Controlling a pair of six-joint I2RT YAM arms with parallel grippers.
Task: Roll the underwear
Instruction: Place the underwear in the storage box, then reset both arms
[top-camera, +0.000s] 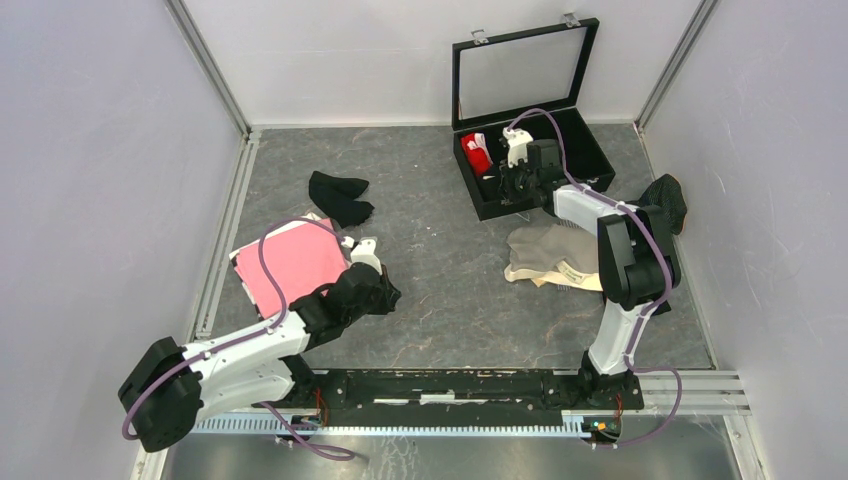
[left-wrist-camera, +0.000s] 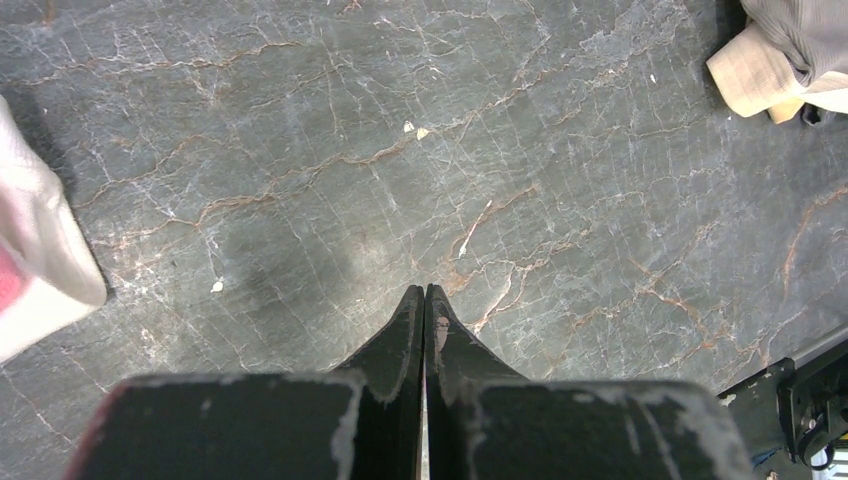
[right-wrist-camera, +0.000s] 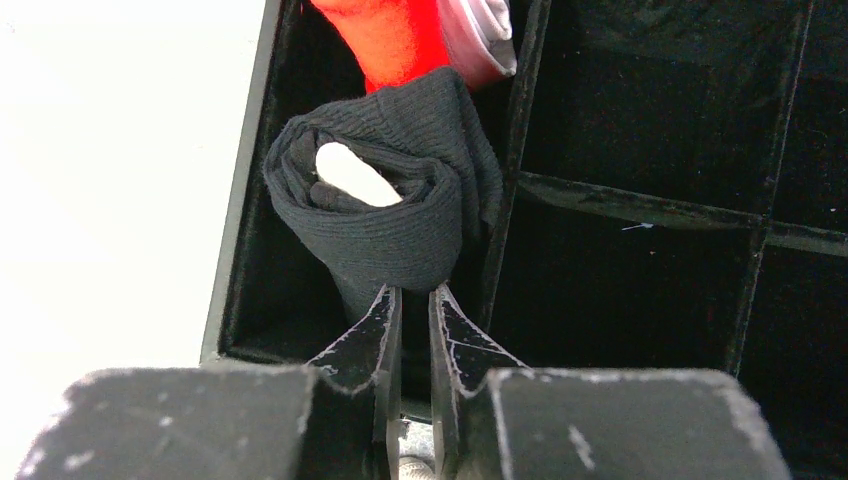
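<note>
A black underwear roll (right-wrist-camera: 390, 215) with a white tag inside stands in a left compartment of the black case (right-wrist-camera: 520, 110), next to a red roll (right-wrist-camera: 395, 40). My right gripper (right-wrist-camera: 412, 293) is shut on the lower edge of the black roll, its jaws a narrow gap apart. In the top view the right gripper (top-camera: 517, 185) reaches into the case (top-camera: 590, 150), beside the red roll (top-camera: 476, 152). My left gripper (left-wrist-camera: 426, 290) is shut and empty, low over bare table, beside the flat pink underwear (top-camera: 290, 262).
A loose black garment (top-camera: 338, 195) lies at the back left. Beige and grey garments (top-camera: 555, 258) lie in a pile right of centre and show in the left wrist view (left-wrist-camera: 790, 60). A dark garment (top-camera: 665, 200) lies by the right wall. The case's glass lid (top-camera: 522, 68) stands open.
</note>
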